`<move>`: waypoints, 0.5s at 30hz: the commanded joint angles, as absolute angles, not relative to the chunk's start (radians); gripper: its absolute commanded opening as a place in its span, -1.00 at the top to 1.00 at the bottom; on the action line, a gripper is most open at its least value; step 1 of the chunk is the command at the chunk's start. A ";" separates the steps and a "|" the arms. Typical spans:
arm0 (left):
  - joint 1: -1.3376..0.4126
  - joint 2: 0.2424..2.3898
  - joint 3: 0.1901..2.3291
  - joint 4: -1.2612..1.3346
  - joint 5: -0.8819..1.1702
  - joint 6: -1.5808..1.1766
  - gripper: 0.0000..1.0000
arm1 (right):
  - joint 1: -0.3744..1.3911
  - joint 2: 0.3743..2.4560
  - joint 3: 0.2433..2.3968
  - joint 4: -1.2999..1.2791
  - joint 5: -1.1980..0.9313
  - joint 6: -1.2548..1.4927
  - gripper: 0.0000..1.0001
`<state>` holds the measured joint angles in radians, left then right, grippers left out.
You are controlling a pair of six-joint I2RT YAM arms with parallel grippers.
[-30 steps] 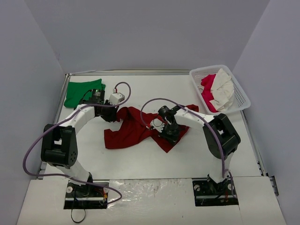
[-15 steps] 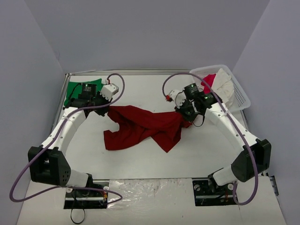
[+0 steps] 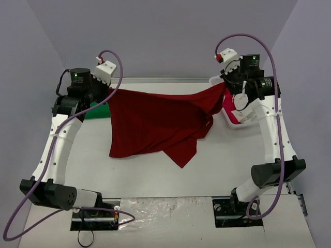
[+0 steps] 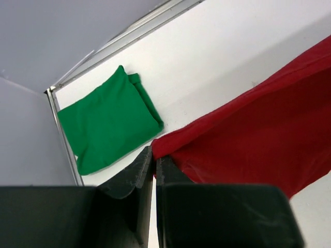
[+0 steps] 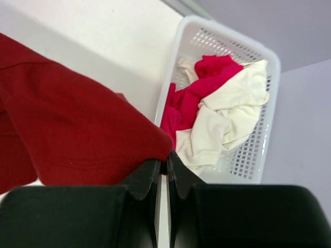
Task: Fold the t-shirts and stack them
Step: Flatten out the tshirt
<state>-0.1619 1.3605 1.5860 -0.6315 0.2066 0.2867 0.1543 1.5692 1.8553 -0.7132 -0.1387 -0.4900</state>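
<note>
The dark red shirt (image 3: 155,121) is being held stretched over the table (image 3: 232,165), pinched at its corners by the left gripper (image 4: 154,153) and the right gripper (image 5: 164,161); the green shirt (image 4: 106,124) is lying folded at the far left.

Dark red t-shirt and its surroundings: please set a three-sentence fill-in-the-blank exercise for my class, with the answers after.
1. The jaws of the left gripper and the right gripper are both ____ on the dark red t-shirt.
2. The green t-shirt lies folded in the far ____ corner of the table.
3. The pink and cream clothes lie in a white ____.
Missing words: shut; left; basket.
</note>
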 commanded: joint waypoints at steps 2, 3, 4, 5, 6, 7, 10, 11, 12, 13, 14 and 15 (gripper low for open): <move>-0.153 1.232 1.654 -0.695 0.179 0.264 0.95 | 0.149 1.490 1.925 -0.713 -0.170 -0.437 1.00; -0.153 1.211 1.640 -0.706 0.186 0.264 0.95 | 0.149 1.439 1.918 -0.713 -0.175 -0.433 1.00; -0.153 1.186 1.629 -0.712 0.189 0.264 0.95 | 0.149 1.410 1.908 -0.716 -0.178 -0.425 1.00; -0.153 1.134 1.618 -0.715 0.190 0.264 0.95 | 0.149 1.349 1.884 -0.718 -0.187 -0.420 1.00; -0.153 1.105 1.606 -0.719 0.190 0.262 0.95 | 0.149 1.318 1.869 -0.719 -0.193 -0.417 1.00; -0.153 1.073 1.577 -0.721 0.193 0.261 0.95 | 0.150 1.283 1.852 -0.726 -0.196 -0.408 1.00; -0.155 0.948 1.543 -0.729 0.184 0.253 0.95 | 0.149 1.148 1.787 -0.732 -0.199 -0.399 1.00; -0.155 0.896 1.534 -0.733 0.180 0.252 0.95 | 0.146 1.088 1.776 -0.732 -0.190 -0.393 1.00; -0.155 0.873 1.531 -0.741 0.170 0.250 0.95 | 0.141 1.066 1.763 -0.733 -0.186 -0.390 1.00; -0.155 0.849 1.531 -0.745 0.164 0.252 0.95 | 0.127 1.045 1.761 -0.738 -0.184 -0.388 1.00; -0.155 0.803 1.534 -0.749 0.170 0.258 0.95 | 0.118 1.026 1.761 -0.741 -0.189 -0.388 1.00; -0.153 0.784 1.540 -0.761 0.173 0.262 0.95 | 0.106 0.991 1.761 -0.744 -0.210 -0.387 1.00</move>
